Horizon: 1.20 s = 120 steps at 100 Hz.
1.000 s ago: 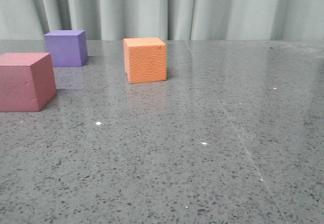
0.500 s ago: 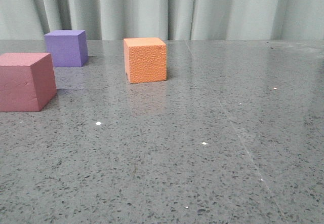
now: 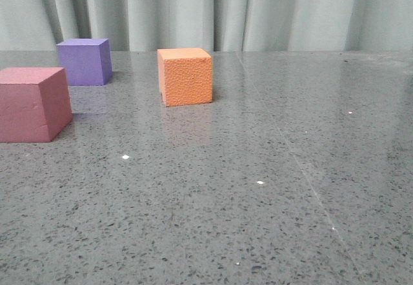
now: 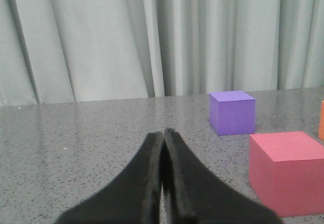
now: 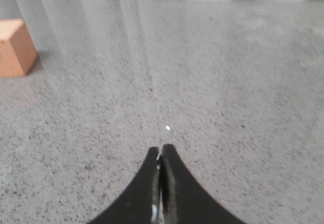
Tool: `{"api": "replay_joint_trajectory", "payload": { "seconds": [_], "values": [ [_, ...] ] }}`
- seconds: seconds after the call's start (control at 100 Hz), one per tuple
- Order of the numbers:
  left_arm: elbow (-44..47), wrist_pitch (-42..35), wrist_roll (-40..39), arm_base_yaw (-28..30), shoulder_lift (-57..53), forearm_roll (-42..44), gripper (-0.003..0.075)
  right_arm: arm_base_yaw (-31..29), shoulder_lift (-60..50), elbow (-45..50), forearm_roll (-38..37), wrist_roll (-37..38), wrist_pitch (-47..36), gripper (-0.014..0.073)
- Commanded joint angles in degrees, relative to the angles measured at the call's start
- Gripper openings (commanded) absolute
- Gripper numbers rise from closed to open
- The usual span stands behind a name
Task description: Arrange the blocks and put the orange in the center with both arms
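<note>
Three foam cubes stand on the grey speckled table. The orange cube [image 3: 185,76] sits mid-back in the front view and shows at the edge of the right wrist view [image 5: 15,48]. The purple cube [image 3: 83,61] stands at the back left, the pink-red cube [image 3: 33,103] nearer at the far left. Both also show in the left wrist view, purple [image 4: 232,112] behind pink-red [image 4: 287,172]. My left gripper [image 4: 163,134] is shut and empty, apart from the cubes. My right gripper [image 5: 160,150] is shut and empty over bare table. Neither gripper appears in the front view.
Pale grey-green curtains [image 3: 226,11] hang behind the table's far edge. A faint seam line [image 3: 303,169] runs across the stone top to the right of the orange cube.
</note>
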Motion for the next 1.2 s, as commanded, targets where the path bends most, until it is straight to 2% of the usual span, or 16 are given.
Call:
{"api": "replay_joint_trajectory", "payload": {
  "seconds": [0.0,0.18,0.38,1.19],
  "values": [
    [3.2,-4.24,-0.47,0.17,-1.86,-0.45,-0.0019,-0.39,-2.61,2.61,0.62,-0.16,-10.78,-0.0067],
    [3.2,-4.24,-0.47,0.17,-1.86,-0.45,-0.0019,-3.64,-8.94,9.16,4.13,-0.16,-11.87,-0.0067],
    [3.2,-4.24,-0.47,0.17,-1.86,-0.45,-0.0019,-8.06,-12.58,12.15,5.19,-0.16,-11.84,-0.0067],
    [3.2,-4.24,-0.47,0.17,-1.86,-0.45,-0.0019,-8.23,-12.59,12.15,3.95,-0.21,-11.83,-0.0067]
  ]
}}
